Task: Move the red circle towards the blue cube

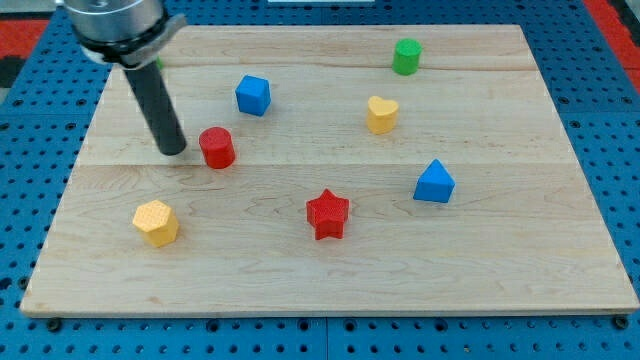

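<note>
- My tip (pixel 174 150) rests on the wooden board (pixel 330 280), in the upper left part of the view; it is a bare rod with nothing to open or close, and it holds nothing.
- The red circle (pixel 217 147), a short upright cylinder, stands just to the view's right of my tip; a thin gap lies between them.
- The blue cube (pixel 253 95) sits near the red circle, toward the view's top and a little to the right of it, clearly apart from it.
- A yellow hexagon block (pixel 156 222) lies toward the view's bottom from my tip, well apart from it.
- A red star (pixel 327 214) lies near the middle of the board, toward the bottom right of the red circle.
- A blue block (pixel 434 182) with a peaked top sits to the right of the star.
- A yellow heart (pixel 381 114) sits above that, and a green cylinder (pixel 406 56) stands near the board's top edge.
- The board lies on a blue perforated surface (pixel 610 150).
</note>
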Robot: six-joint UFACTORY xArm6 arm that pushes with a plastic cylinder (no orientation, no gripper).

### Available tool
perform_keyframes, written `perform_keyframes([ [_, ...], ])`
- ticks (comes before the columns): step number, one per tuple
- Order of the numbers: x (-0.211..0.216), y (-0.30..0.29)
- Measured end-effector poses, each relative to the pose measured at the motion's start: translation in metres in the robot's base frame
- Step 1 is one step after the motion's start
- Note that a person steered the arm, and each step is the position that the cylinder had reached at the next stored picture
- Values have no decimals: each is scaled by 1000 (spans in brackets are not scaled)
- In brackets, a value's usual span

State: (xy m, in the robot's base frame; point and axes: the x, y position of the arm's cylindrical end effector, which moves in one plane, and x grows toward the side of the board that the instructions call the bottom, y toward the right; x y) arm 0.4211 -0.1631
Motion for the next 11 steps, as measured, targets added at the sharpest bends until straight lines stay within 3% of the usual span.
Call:
perform_keyframes([
  [2, 35, -29],
  [5, 16, 45],
  [6, 57, 55],
  [8, 35, 144],
  [9, -8, 167],
  [11, -51, 113],
])
